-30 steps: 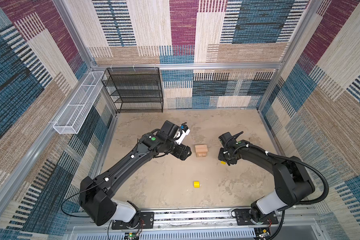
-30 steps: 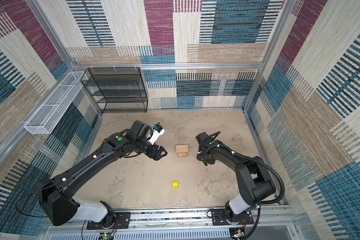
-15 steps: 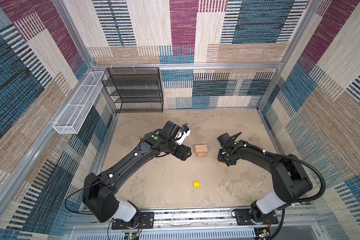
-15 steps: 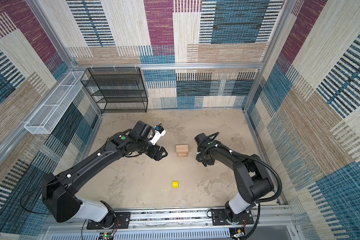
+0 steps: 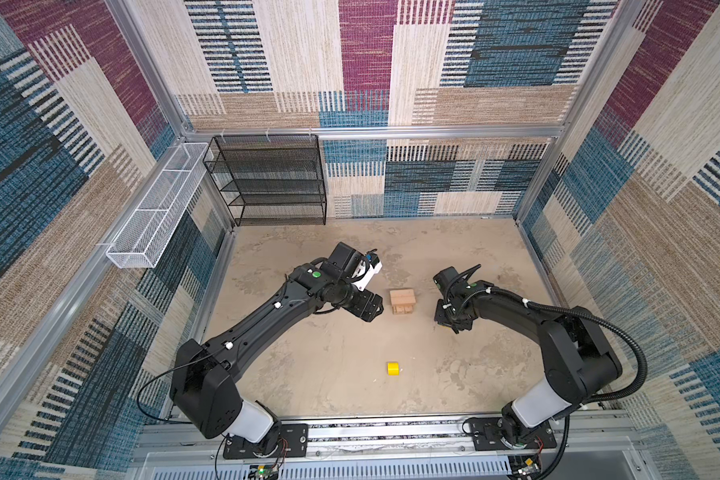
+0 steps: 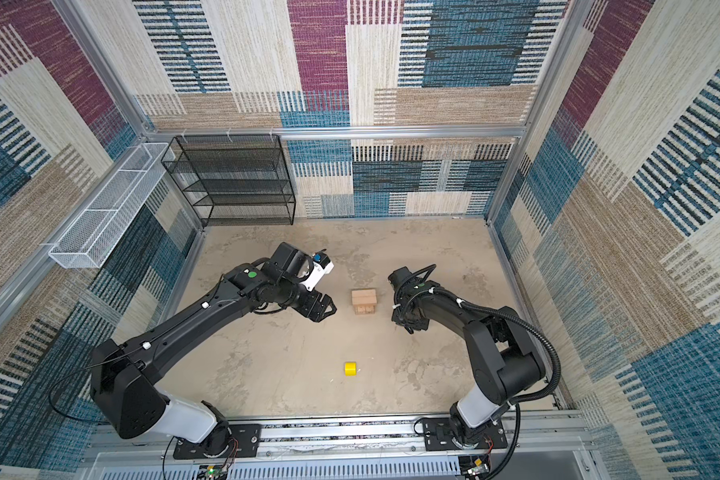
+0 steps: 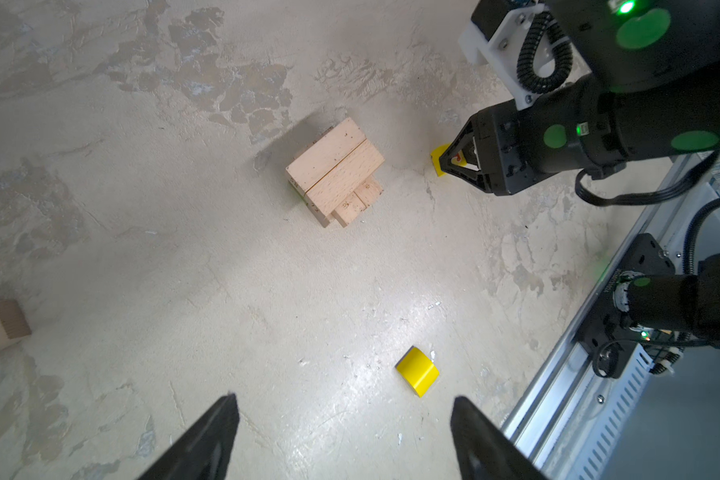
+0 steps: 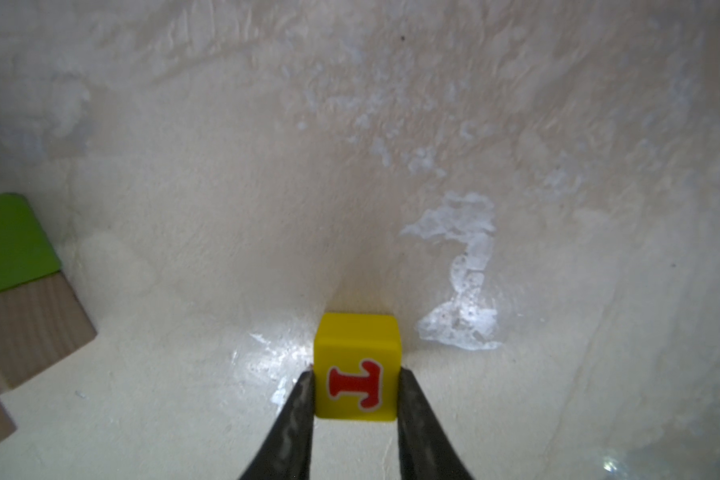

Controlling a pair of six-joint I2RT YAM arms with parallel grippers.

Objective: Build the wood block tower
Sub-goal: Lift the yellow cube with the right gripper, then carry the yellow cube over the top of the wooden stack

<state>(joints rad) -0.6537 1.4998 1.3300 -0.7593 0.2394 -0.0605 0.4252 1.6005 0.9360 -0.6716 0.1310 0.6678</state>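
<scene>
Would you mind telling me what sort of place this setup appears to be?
Probably a robot test cell: left arm and right arm bolted to a base rail, fabric walls in an aluminium frame, and a wood block tower.

Bright, even overhead light, soft shadows and splayed walls (image 5: 100, 124) in both top views; the tabletop (image 7: 208, 266) glares white in the left wrist view, the left fingers (image 7: 208, 440) blurred; the right wrist view is washed out, soft beyond the yellow block (image 8: 356, 332).
</scene>
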